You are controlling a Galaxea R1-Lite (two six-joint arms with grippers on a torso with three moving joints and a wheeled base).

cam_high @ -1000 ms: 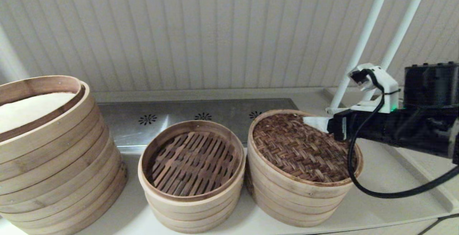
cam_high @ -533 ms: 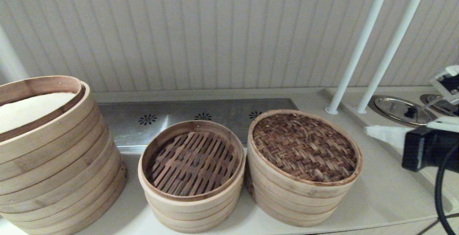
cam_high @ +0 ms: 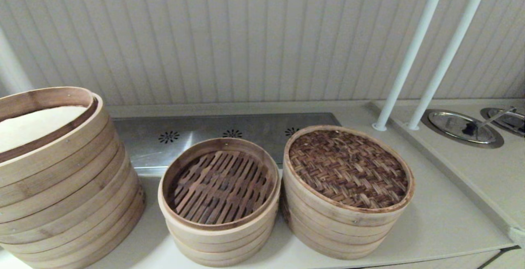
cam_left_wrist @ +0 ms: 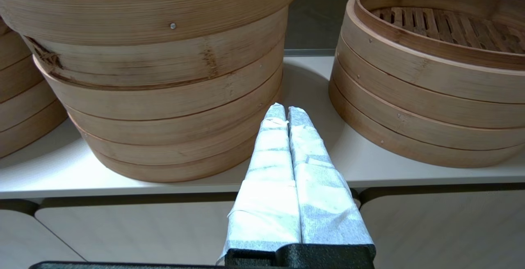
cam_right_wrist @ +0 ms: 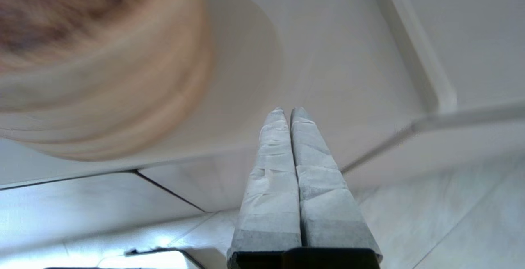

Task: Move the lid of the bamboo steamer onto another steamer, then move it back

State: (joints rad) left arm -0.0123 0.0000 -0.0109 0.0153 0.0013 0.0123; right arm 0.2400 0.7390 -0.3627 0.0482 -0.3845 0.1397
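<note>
We find the bamboo steamer lid (cam_high: 348, 168) seated flat on the right-hand steamer (cam_high: 340, 228), which we judge its home position; the smallest steamer (cam_high: 219, 236) stands uncovered just beside it on the worktop (cam_high: 443, 224). Both arms are low before the worktop edge, outside the head view. Left claw (cam_left_wrist: 282, 111) and right claw (cam_right_wrist: 285, 113) each have fingers pressed together, holding nothing.

- A commercial kitchen or food stall, by the look of it — three bamboo steamers, the largest (cam_high: 53, 170), the smallest (cam_high: 219, 203) and a lidded one (cam_high: 344, 219), stand in a row on a pale counter (cam_high: 443, 224).
- Behind them, a steel panel (cam_high: 213, 131) with vent holes.
- Round steel lids (cam_high: 461, 126) sit sunk into the counter — beside white poles (cam_high: 410, 51).
- Ribbed wall panelling (cam_high: 229, 35).
</note>
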